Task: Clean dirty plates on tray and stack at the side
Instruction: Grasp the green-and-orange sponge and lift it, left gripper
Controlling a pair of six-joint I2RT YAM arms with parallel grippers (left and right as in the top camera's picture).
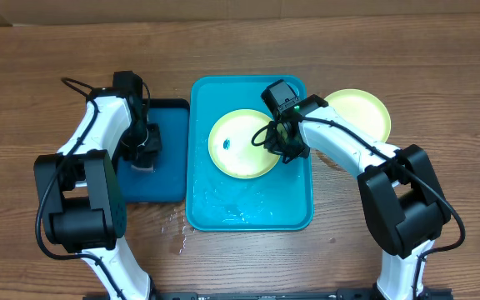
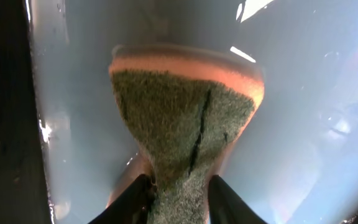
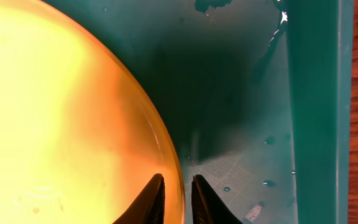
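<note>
Wooden table [image 1: 23, 83] bears two plates [image 1: 242, 143]; left claw [image 2: 179, 186] clamps sponge [image 2: 182, 118]; right claw [image 3: 178, 180] clamps one.

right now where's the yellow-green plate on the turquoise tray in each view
overhead: the plate sits in the upper middle of the turquoise tray, with the right gripper at its right edge.
left wrist: not in it; a sponge shows instead.
right wrist: the plate fills the left half, rim pinched between the fingers at the bottom.
shared landmark: the tray's right rim, seen overhead and from the right wrist.
</note>
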